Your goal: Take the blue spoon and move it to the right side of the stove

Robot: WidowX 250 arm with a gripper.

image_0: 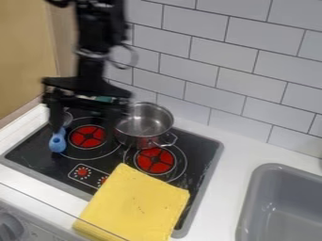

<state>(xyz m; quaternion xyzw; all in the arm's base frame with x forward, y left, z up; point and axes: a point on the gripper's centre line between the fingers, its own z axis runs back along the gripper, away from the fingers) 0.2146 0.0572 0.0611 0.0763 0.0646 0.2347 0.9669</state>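
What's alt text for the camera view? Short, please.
Black robot arm with its open tool over the left of a black stove, beside a blue spoon. A metal pot stands just right of the tool; a yellow cloth lies across the stove's front; a gray sink is at right.

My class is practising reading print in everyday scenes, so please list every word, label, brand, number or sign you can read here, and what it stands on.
No text can be read.
Small panel on the stove: round red marks, none that read as numbers or letters.
Front panel below the counter, beside the grey knob: faint marks, too blurred to read.
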